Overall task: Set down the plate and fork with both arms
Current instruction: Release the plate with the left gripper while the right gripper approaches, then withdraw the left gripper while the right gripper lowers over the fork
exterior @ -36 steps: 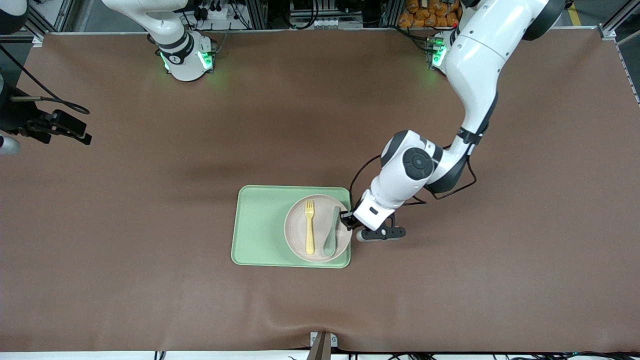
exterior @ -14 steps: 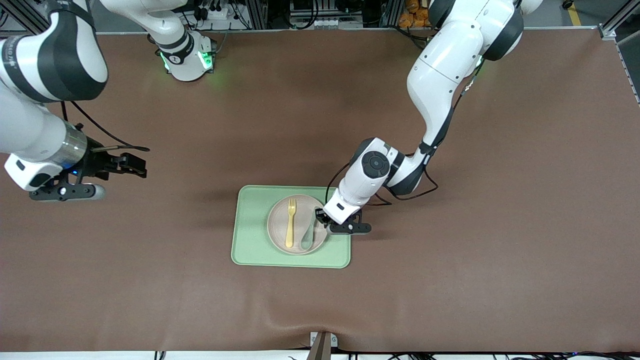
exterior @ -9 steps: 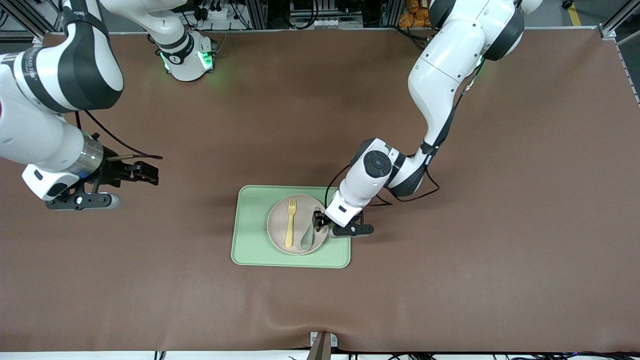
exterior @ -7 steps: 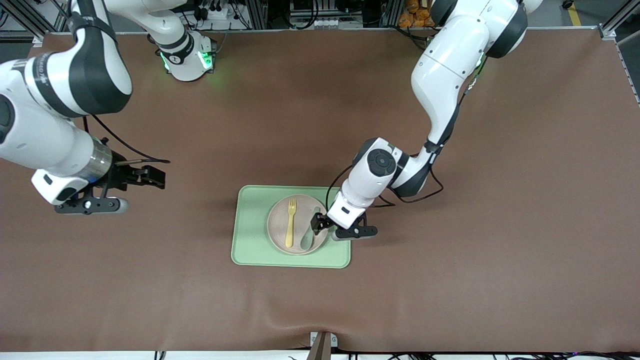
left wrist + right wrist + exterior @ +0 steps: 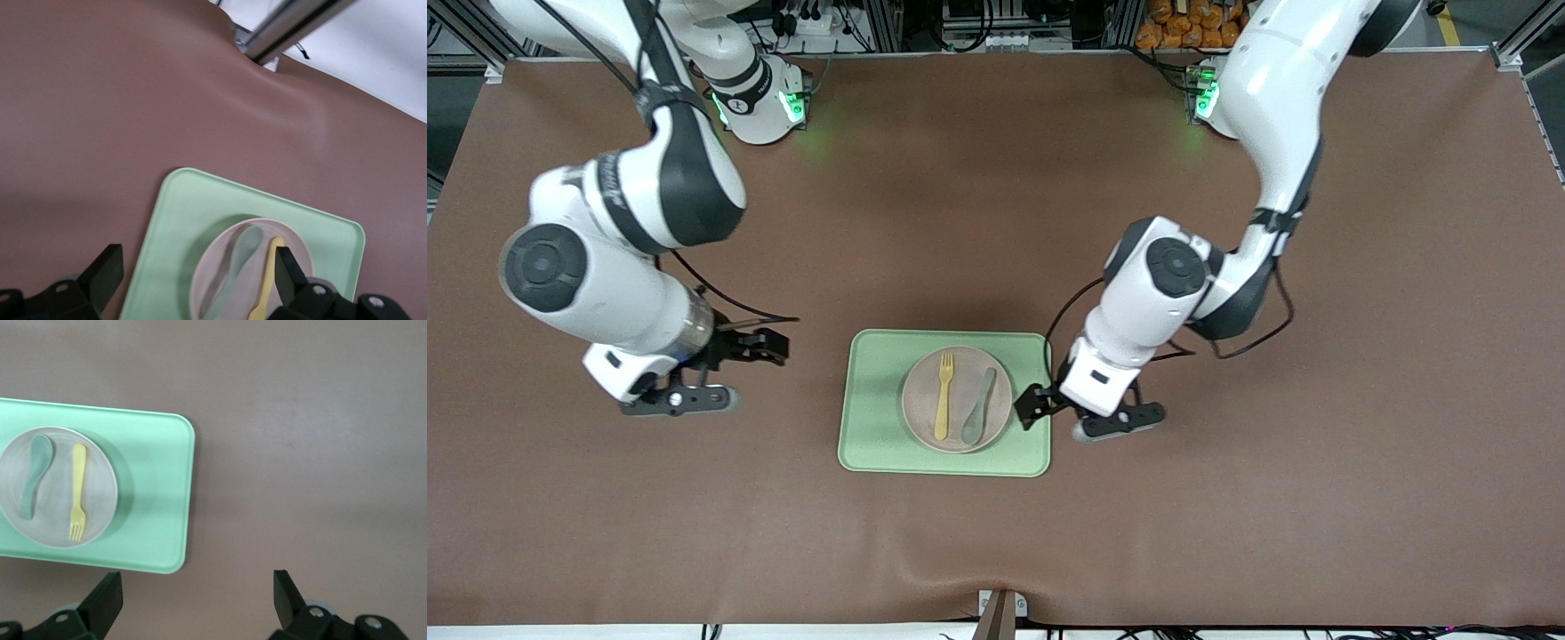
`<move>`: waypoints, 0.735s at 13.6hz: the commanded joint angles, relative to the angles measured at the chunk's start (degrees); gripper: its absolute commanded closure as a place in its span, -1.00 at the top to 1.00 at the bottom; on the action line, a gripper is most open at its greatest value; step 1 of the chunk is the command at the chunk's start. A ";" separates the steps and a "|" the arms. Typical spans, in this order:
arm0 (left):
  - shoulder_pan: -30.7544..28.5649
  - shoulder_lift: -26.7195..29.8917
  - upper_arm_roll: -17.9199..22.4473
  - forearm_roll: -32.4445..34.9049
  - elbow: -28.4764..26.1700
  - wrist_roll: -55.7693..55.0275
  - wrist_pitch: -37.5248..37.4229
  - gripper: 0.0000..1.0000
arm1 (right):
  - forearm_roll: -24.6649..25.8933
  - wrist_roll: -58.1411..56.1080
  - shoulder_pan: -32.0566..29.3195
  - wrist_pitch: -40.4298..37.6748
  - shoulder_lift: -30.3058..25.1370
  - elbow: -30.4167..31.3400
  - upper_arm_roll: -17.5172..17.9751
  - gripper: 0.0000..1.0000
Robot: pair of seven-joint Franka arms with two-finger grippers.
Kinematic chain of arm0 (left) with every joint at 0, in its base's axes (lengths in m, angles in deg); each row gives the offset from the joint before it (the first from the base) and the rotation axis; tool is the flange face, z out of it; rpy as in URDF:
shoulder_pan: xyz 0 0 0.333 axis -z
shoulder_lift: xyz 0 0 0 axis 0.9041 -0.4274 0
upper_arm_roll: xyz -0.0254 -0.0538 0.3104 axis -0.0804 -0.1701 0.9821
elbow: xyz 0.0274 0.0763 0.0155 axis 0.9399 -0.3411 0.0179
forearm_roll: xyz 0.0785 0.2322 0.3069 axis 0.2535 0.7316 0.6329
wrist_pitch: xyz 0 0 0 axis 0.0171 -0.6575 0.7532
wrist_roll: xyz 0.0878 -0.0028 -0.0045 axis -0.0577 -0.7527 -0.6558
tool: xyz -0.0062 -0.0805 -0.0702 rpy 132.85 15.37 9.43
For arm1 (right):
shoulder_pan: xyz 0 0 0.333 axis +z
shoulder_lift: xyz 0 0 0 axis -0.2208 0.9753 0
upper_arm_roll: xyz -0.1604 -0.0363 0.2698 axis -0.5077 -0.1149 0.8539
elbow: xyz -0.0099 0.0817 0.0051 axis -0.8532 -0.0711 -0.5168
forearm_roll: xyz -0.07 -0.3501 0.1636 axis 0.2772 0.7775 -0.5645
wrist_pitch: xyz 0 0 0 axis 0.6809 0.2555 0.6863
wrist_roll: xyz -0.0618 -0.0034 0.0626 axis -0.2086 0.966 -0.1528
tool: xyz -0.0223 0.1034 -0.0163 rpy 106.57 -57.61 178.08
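Beige plate (image 5: 957, 399), round and shallow, sits on the light green tray (image 5: 876, 418) toward the tray's left-arm end; we note it where it sat a second ago. Yellow fork (image 5: 943, 396) and mint-green spoon (image 5: 979, 406) lie side by side on the plate, apart from each other, the spoon on the side nearer the left gripper.

Left gripper (image 5: 1037, 406): we see it just beside the plate's rim, over the tray's edge at the left arm's end. A second ago its fingers pinched that rim; now they are spread and hold nothing, and the gripper has drawn back off the plate. In the left wrist view the fingertips (image 5: 103, 270) stand wide apart, with the tray (image 5: 180, 220), plate (image 5: 220, 267), spoon (image 5: 237, 260) and fork (image 5: 267, 280) showing between them.

Right gripper (image 5: 760, 345): we find it over bare brown table (image 5: 1227, 498), well apart from the tray on the right arm's end, closer to the tray than a second ago. Its fingers are spread and empty. From the right wrist view we record the tray (image 5: 160, 493), plate (image 5: 100, 487), fork (image 5: 77, 492) and spoon (image 5: 35, 475) off to one side of its open fingertips (image 5: 105, 595).
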 commanded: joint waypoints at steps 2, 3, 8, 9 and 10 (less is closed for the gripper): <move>-4.55 6.82 0.01 2.26 -1.85 4.27 -11.00 1.00 | -0.63 5.35 3.38 4.06 6.48 -5.28 -0.36 1.00; -5.69 8.14 0.01 2.88 -1.85 5.67 -14.42 1.00 | -0.54 7.90 4.78 4.94 7.97 -6.51 -0.36 1.00; -12.46 15.00 0.01 3.68 -2.03 13.94 -29.20 1.00 | -0.54 16.52 9.09 11.35 13.60 -8.81 -0.36 1.00; -13.25 16.05 0.01 3.77 -2.20 14.73 -31.05 1.00 | -0.46 16.63 9.71 12.67 14.66 -8.81 -0.44 1.00; -14.22 17.45 0.01 3.77 -2.81 15.87 -32.72 1.00 | -0.28 16.63 9.98 13.73 15.80 -8.81 -0.44 1.00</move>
